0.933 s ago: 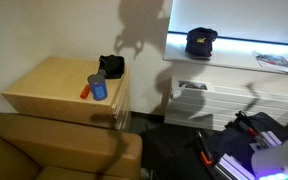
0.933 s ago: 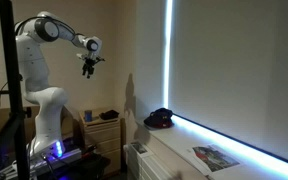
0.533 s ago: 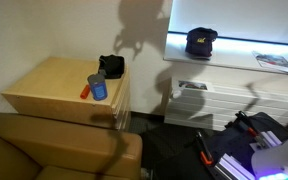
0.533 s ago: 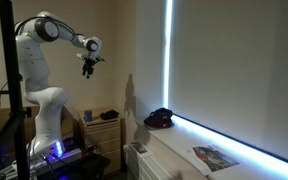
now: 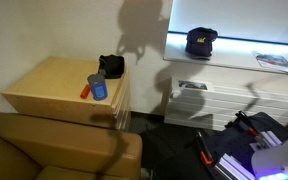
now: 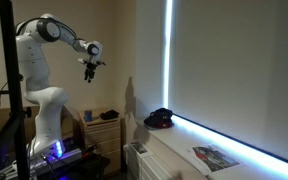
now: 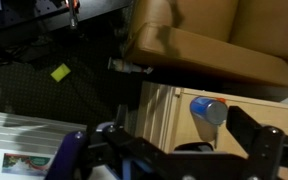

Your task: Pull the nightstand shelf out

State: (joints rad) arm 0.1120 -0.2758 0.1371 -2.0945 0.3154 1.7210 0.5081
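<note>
The nightstand (image 5: 54, 85) is a low cabinet of light tan wood; it also shows in the wrist view (image 7: 164, 110) and in an exterior view (image 6: 106, 124). I cannot pick out the nightstand shelf; only thin edges show on the cabinet's front (image 5: 121, 103). On top stand a blue can (image 5: 99, 88), an orange item (image 5: 85, 92) and a black object (image 5: 111, 67). My gripper (image 6: 90, 69) hangs high in the air, far above the nightstand. In the wrist view the gripper (image 7: 184, 140) is open and empty, with the can (image 7: 208, 110) between its fingers far below.
A brown leather seat (image 5: 54, 150) stands against the nightstand. A white windowsill (image 5: 224, 95) carries a black cap (image 5: 200, 40) and a magazine (image 5: 274, 62). Cables and a yellow scrap (image 7: 60, 72) lie on the dark floor.
The gripper has come down slightly. Nothing on the nightstand has moved.
</note>
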